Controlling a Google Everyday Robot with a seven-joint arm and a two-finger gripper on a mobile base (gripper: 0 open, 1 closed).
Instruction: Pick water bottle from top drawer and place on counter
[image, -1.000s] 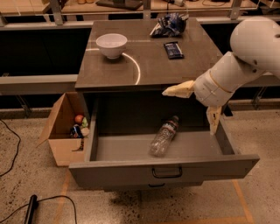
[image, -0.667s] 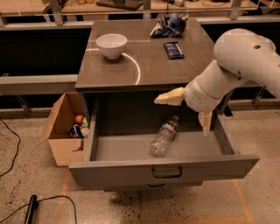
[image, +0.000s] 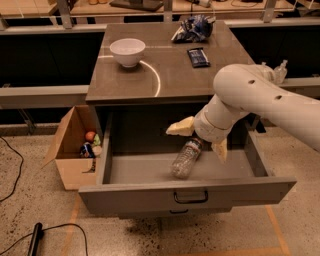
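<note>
Over the wide, shallow grey top drawer (image: 140, 196), standing open, the cream two-finger gripper (image: 200, 139) hangs with its jaws spread apart and empty, straddling the capped end of the small clear crinkled plastic water bottle (image: 184, 161), which lies on its side on the drawer floor. Thin, rounded, ribbed plastic may roll or squirt free if the tapered fingers close off-centre near the cap. The glossy grey-brown square counter (image: 165, 75) overhangs the drawer's rear and could foul a lift.
</note>
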